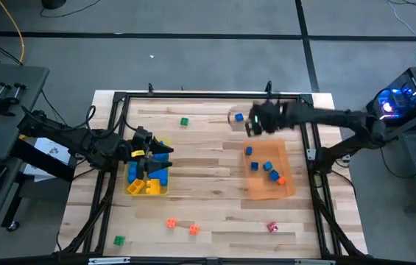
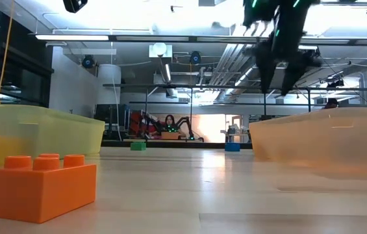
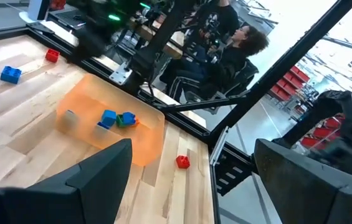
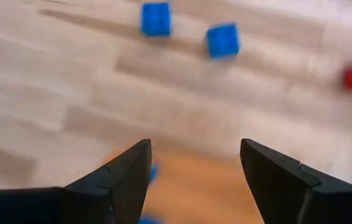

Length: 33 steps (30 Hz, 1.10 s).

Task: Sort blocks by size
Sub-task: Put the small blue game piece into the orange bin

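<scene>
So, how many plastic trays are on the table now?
2. The yellow tray is on the table's left side, and the orange tray is on its right side. The high view shows the whole table, so probably none is hidden.

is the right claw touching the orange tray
Apart. The low view shows the right claw hanging well above the orange tray, with open air between them. The right wrist view shows its fingers open and empty.
</scene>
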### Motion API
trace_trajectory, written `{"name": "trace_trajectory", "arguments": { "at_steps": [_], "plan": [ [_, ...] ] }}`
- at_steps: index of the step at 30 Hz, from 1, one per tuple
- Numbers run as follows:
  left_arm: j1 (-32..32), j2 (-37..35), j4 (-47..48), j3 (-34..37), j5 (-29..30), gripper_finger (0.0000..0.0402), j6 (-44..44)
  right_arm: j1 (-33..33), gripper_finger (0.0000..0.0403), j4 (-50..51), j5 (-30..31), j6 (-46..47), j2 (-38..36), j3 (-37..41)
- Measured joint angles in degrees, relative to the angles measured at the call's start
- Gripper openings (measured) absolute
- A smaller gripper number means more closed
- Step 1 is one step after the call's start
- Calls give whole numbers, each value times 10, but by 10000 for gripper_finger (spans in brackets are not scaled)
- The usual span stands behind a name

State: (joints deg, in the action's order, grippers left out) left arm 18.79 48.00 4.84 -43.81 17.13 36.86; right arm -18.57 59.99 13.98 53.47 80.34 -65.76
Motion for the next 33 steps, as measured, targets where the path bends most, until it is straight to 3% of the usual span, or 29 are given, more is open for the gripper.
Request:
{"name": "trace_trajectory", "arguments": {
  "at_steps": [6,9,13,29,33],
  "plan": [
    [0,0,0,0,31,323,24,-196,240,-93,-125,-282,92,0],
    [0,0,0,0,56,323,46,-243,240,-129,-177,-354,139,0],
    [0,0,0,0,70,323,78,-258,240,-146,-186,-418,191,0],
    [0,0,0,0,82,323,80,-242,238,-207,-125,-419,276,-2],
    [0,0,2,0,82,323,79,-242,204,-210,-125,-417,280,-2]
  ]
}}
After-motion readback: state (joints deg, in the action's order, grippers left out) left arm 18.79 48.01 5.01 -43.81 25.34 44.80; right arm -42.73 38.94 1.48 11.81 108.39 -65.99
